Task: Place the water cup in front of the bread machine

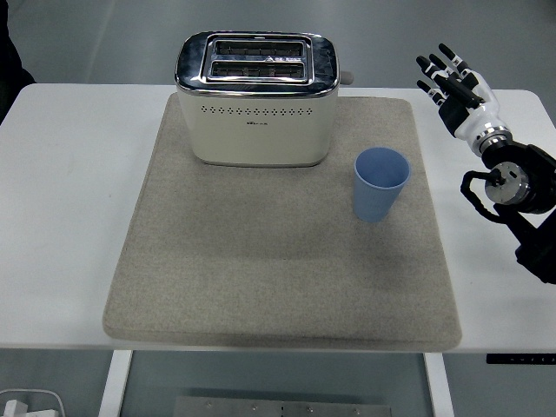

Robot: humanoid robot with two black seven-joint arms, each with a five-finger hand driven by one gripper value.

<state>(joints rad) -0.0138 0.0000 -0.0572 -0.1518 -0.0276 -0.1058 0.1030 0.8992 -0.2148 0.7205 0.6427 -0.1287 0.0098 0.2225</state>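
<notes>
A light blue cup point(380, 183) stands upright and empty on the beige mat point(278, 278), to the right of and slightly nearer than the toaster. The cream and chrome two-slot toaster point(257, 97) sits at the mat's far middle. My right hand point(450, 80) hovers over the table's right side, off the mat, fingers spread and pointing away, holding nothing. It is well to the right of the cup and farther back. My left arm does not show.
The white table point(69, 200) extends to the left and right of the mat. A dark shape shows at the top left corner. Below the table's near edge lies the floor with a white object at bottom left.
</notes>
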